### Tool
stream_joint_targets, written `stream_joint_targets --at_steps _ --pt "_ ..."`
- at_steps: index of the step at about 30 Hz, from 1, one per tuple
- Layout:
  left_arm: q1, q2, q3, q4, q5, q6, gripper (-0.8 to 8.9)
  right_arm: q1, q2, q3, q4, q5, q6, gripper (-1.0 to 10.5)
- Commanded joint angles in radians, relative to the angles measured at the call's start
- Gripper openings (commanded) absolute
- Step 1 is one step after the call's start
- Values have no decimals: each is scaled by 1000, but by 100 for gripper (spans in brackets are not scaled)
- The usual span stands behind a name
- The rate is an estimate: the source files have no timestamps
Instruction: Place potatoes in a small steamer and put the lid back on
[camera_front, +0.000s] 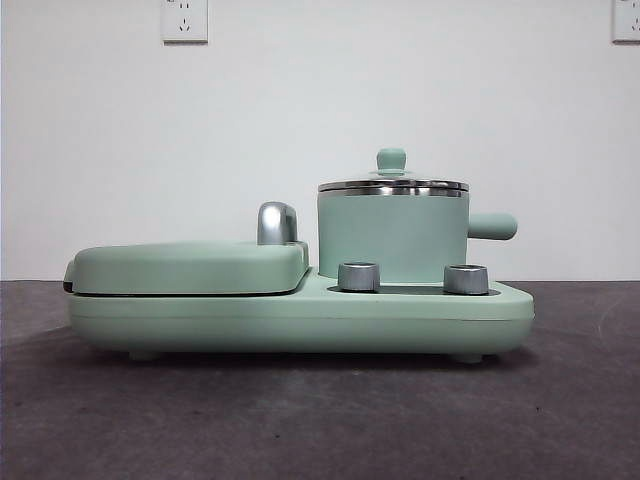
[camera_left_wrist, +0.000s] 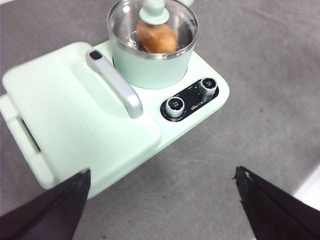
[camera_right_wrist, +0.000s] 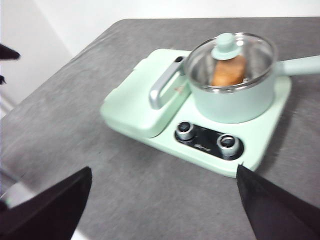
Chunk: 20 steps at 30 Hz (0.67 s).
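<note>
The pot (camera_front: 392, 238) has a matt mint-green wall and a polished steel rim; its lid (camera_right_wrist: 231, 56) is clear glass (a rough-skinned tan potato (camera_left_wrist: 157, 37) shows through it). The griddle handle (camera_left_wrist: 116, 82) is brushed metal, the two knobs (camera_front: 359, 276) shiny chrome, and the table (camera_front: 300, 420) dull, grainy grey.

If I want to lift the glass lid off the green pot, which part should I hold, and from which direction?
Grip the small green knob at the centre of the lid, coming straight down from above. The lid lies flat inside the steamer rim, so its edge offers little to hold, while the knob stands upright and clear.
</note>
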<state>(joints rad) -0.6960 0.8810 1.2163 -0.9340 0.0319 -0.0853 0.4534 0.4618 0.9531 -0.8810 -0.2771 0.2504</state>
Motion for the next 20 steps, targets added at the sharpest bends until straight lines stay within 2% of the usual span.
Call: stream_joint_targets --at_steps 1,4,9,11,12,13,14,15,17,20 --pt "-6 -148 -156 97 2 -100 467 8 27 8 13 -50 -35 463" --pt "-6 -263 -265 124 2 -129 465 8 50 8 13 -79 -45 463" --pt "-6 -363 -321 94 2 -129 454 8 90 8 13 -105 -50 463" --pt "-6 -376 -321 85 2 -129 326 8 103 8 13 -122 -50 404" --pt "-6 -380 -321 84 2 -129 183 8 109 8 13 -128 -51 284" --pt "-6 -380 -321 82 2 -122 -27 8 115 8 13 -135 -61 56" --pt "-6 -379 -321 84 2 -118 26 8 119 8 13 -138 -75 -12" --pt "-6 -378 -321 84 1 -103 1 8 121 8 14 -137 -80 26" --pt "-5 -370 -321 83 -1 -74 4 8 129 8 15 -137 -81 15" --pt "-5 -366 -321 84 -1 -74 5 8 131 8 14 -138 -81 15"
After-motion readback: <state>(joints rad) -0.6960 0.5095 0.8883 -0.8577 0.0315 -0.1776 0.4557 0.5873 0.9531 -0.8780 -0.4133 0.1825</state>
